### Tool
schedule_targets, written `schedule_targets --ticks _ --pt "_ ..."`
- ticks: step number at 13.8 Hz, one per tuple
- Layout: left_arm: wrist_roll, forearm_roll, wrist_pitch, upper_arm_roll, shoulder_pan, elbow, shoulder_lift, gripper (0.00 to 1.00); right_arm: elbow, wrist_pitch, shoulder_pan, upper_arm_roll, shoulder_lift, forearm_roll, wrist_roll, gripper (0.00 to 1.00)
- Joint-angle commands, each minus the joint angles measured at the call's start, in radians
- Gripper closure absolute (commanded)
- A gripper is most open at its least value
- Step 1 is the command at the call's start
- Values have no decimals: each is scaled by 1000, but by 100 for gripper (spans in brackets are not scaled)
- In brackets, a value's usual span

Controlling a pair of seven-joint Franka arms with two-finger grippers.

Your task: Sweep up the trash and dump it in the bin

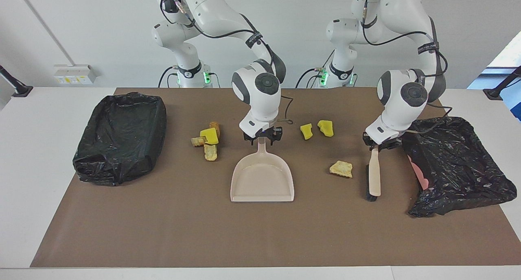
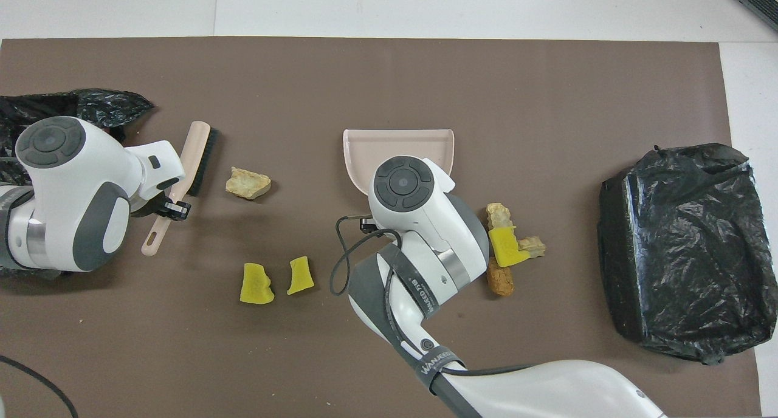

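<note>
1. Brown mat (image 1: pixel 163 231) covering the middle of the white table (image 1: pixel 24 170).
2. Two bins lined with black bags: one (image 1: pixel 120 135) at the right arm's end of the table, another (image 1: pixel 458 164) at the left arm's end, something pink showing at its edge.
3. Beige dustpan (image 1: pixel 262 178) lying flat mid-table, mouth pointing away from the robots, handle toward them.
4. Right gripper (image 1: pixel 262 138) down at the dustpan's handle tip, fingers on either side of it; closed on it or not, cannot tell.
5. Left gripper (image 1: pixel 376 146) clamped shut on the handle of the brush (image 1: pixel 373 176), bristle end resting on the mat beside the bin at that end.
6. Trash, in three spots:
   - cluster of four chunks (image 1: pixel 208 139), yellow and tan, between the dustpan handle and the right-end bin;
   - two yellow pieces (image 1: pixel 316 130) near the robots, between dustpan and brush;
   - one tan crusty piece (image 1: pixel 341 169) just beside the brush, between it and the dustpan.
7. No chunk touching the dustpan; pan interior bare.
</note>
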Motion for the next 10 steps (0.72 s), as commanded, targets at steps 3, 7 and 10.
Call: schedule_targets --ticks 3,7,10 --pt "17 6 -22 1 -18 -9 -18 100 -10 -3 -8 3 -27 17 8 55" --pt "55 6 -66 1 -21 -9 -24 100 -11 0 -19 3 -29 28 13 100" --pt "57 6 -66 -1 -21 -9 -24 100 -14 15 -25 1 -56 48 -296 100"
